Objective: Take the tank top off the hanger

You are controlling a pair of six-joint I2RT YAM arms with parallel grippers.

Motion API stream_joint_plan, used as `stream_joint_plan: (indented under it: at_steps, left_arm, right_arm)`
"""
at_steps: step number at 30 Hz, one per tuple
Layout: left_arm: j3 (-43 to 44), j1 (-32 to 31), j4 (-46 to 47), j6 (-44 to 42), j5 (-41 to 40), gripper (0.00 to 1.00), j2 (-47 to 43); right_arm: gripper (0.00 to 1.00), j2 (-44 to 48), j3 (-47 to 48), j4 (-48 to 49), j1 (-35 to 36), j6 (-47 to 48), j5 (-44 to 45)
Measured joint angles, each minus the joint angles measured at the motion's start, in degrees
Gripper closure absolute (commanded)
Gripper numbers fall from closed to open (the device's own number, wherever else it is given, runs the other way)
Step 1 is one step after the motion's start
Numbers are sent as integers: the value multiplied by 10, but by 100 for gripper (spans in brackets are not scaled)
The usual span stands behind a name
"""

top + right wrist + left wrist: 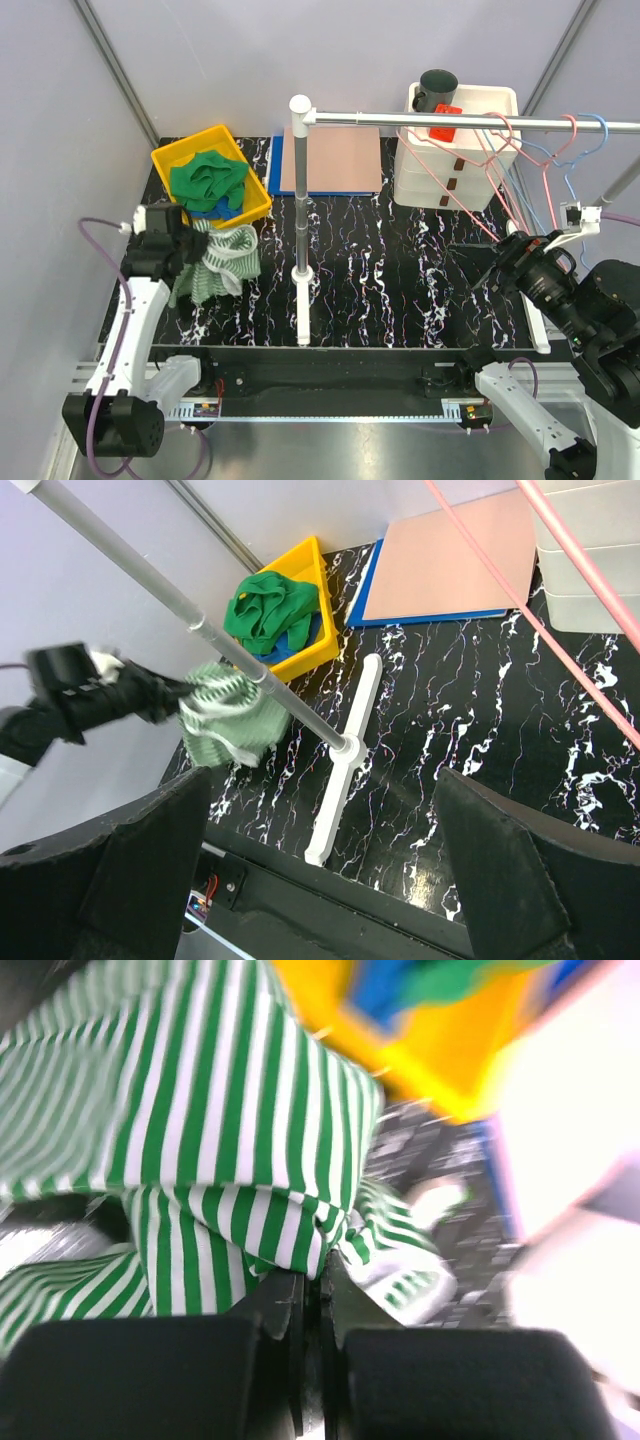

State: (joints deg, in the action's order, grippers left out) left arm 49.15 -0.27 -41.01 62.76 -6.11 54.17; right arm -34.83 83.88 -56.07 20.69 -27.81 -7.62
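**Left side.** The left gripper (312, 1285) is pinching one narrow fold of the striped tank top (222, 262), with its jaws closed almost to touching. The garment is hanging bunched just beside the yellow bin (165, 160), well apart from the hangers, and appears to be free of them.

- **Risk:** the hold is taking only a thin pleat near the fingertips, so any swing is likely to be pulling it loose and dropping the garment.
- **Risk:** the trailing hem looks to be reaching the table (400, 290) and could be dragging, or snagging on the bin's rim.
- **Note:** the wrist view is blurring, so the depth of the grip is uncertain.

**Centre.** The stand post (300, 230) and the rail (400, 120) are standing clear of the garment. A pink board (330, 160) is lying behind them.

**Right side.** Bare hangers (510, 170) are hanging on the rail in front of white drawers (455, 170). The right gripper (322, 780) is hovering near them, wide open and holding nothing. Nothing is obstructing the left arm.
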Motion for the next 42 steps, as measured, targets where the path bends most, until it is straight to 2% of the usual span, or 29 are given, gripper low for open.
stream_joint_plan:
  at_steps: [4,10,15,22,28,31,37,40,42]
  left_arm:
    - [125,0,0,-50,-20,100,31]
    - [286,3,59,-175,-28,100,141]
    - [342,38,150,-232,52,100,247]
    - [379,107,251,-194,223,100,418]
    - [426,157,242,-192,320,100,537]
    - [432,177,220,-200,328,100,577]
    - [545,178,91,-289,254,100,664]
    - [581,169,58,-326,220,99,683]
    - [587,164,47,-342,211,94,691]
  right_arm:
    - [0,-1,0,0,0,0,0]
    - [0,-19,7,0,0,8,10]
    - [0,-43,10,5,0,15,36]
    - [0,-83,30,9,0,21,72]
    - [0,-110,48,9,0,26,88]
    - [0,-125,61,9,0,31,96]
    - [0,-141,73,9,0,44,115]
    - [0,-144,73,10,0,47,121]
    - [0,-146,72,10,0,47,123]
